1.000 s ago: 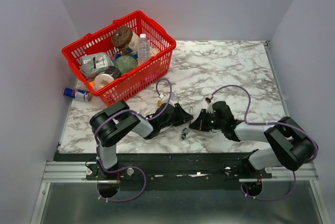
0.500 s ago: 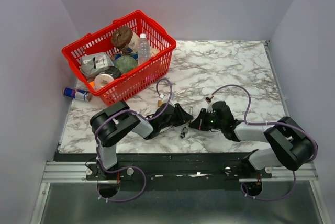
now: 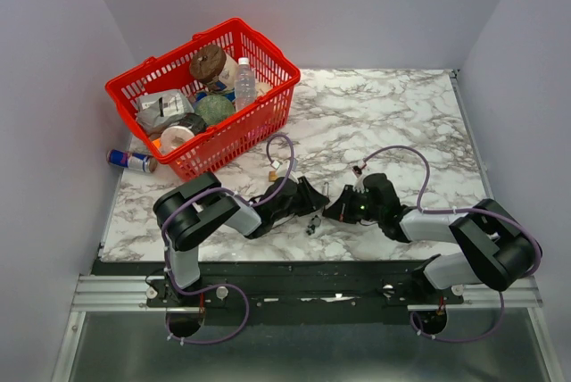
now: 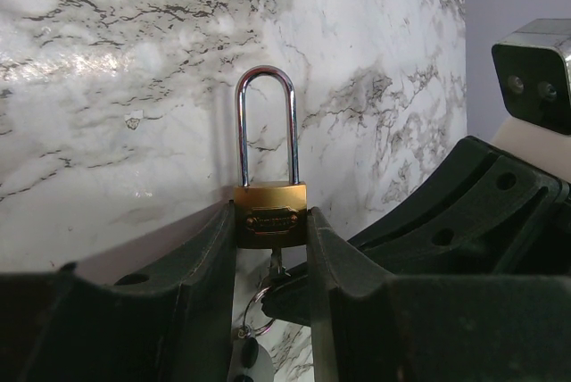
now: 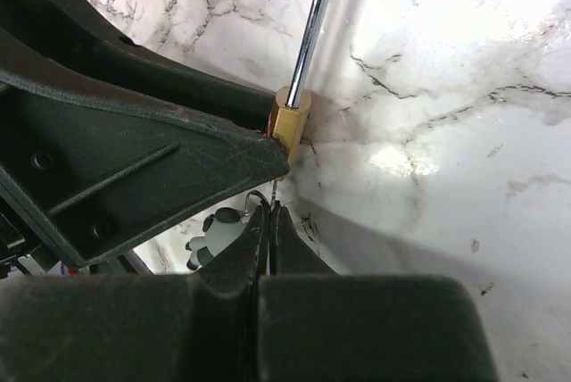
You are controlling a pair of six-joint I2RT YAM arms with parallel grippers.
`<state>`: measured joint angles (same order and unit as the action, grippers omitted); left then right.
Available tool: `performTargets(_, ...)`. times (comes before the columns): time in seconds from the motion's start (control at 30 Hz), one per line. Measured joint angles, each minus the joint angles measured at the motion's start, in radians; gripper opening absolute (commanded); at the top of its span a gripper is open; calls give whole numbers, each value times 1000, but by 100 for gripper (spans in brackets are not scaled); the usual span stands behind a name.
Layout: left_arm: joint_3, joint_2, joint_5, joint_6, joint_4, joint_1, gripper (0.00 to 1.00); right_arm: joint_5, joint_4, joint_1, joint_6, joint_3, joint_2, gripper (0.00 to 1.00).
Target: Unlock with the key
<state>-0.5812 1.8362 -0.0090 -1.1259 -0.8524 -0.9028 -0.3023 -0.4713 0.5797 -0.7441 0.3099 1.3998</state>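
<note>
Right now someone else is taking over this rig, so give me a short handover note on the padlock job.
Left gripper: clamped on the body of the brass padlock.
Right gripper: shut on the key, whose blade meets the padlock's underside, apparently in the keyhole.
Done: lock gripped, key brought to it.
Left: the shackle is closed, both legs seated. Turn the key and free it.

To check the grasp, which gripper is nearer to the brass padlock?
Left. The left gripper clamps the padlock body between its jaws; the right gripper, shut on the key, sits at its keyhole end.
</note>
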Motion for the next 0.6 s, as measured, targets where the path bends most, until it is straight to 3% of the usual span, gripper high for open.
performTargets(0.6,0,0,-29,-1,-6,-16,0,31,-117,-8,106,-19,34,1)
